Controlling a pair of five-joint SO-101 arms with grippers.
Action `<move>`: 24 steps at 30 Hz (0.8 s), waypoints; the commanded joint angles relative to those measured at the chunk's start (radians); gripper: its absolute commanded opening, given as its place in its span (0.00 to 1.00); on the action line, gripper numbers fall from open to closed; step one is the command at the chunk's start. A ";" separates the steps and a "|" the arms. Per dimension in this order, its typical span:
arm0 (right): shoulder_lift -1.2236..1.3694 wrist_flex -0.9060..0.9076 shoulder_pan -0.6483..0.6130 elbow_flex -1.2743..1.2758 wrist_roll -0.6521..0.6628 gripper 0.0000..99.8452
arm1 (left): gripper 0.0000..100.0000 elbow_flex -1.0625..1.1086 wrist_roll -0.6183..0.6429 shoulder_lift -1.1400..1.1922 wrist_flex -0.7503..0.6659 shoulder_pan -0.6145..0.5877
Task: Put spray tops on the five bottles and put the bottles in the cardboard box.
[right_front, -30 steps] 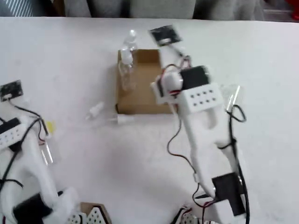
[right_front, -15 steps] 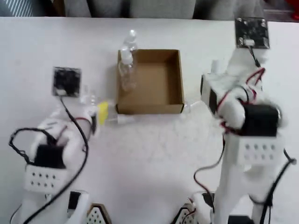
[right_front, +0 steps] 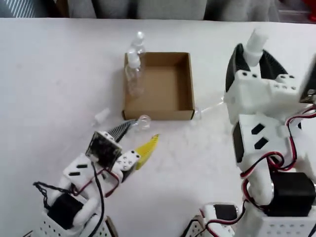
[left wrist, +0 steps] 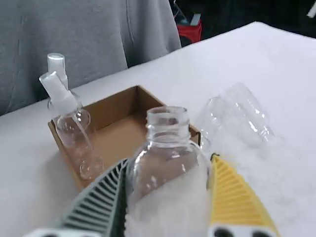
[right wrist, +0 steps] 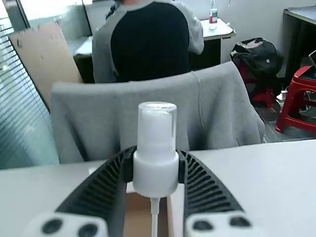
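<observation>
Left wrist view: the left gripper (left wrist: 168,164) has its grey-green and yellow fingers closed against the sides of an uncapped bottle (left wrist: 167,170), neck up and mouth open, just in front of the cardboard box (left wrist: 123,129). Whether its base touches the table cannot be told. This view also shows two empty bottles (left wrist: 238,112) lying side by side beyond the box's right front corner; from the high view they are faint. Two capped bottles (left wrist: 69,116) stand at the box's left wall. The nearer one's base shows against the box floor; whether the farther one is inside cannot be told.

Right wrist view: the right gripper (right wrist: 155,170) has its black fingers clamped on the collar of a spray top (right wrist: 155,148), cap up and dip tube hanging down, with the box's edge below it.

High view: this gripper stands raised, well to the right of the box. A loose spray top (right_front: 102,116) lies on the table (right_front: 59,64) off the box's left front corner.

Against half a second ago: the left gripper was farther out to the left of the box and has closed in on its front wall. The right gripper was low beside the box's right wall and has risen. The box, capped bottles and loose spray top have not moved.
</observation>
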 commanded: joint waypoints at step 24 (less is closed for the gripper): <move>0.079 -0.530 -0.618 0.175 -0.084 0.02 | 0.09 0.106 -0.009 -0.105 -0.169 -0.220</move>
